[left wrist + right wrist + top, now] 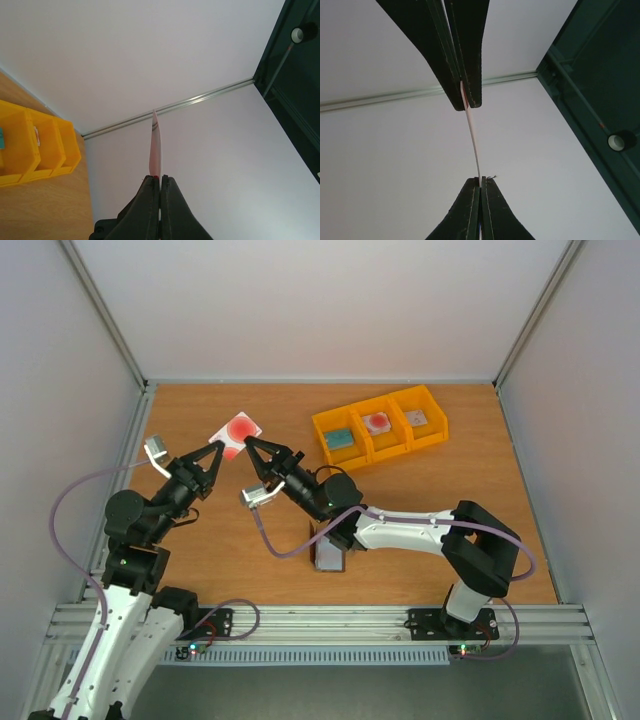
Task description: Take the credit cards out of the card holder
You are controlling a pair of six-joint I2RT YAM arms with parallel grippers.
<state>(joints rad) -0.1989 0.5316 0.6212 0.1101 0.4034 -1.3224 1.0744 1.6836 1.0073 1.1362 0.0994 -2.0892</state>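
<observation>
Right gripper (480, 182) and left gripper (160, 178) both pinched shut on adjacent edges of one card (238, 428). Light, slick, bowing slightly, so grip it deep at the edge.

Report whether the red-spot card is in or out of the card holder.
Out: left gripper and right gripper pinch the card, well apart from the card holder.

Orange-brown wooden tabletop (470, 465), plain white enclosure walls (330, 310), aluminium corner posts (105, 315), even soft light
</observation>
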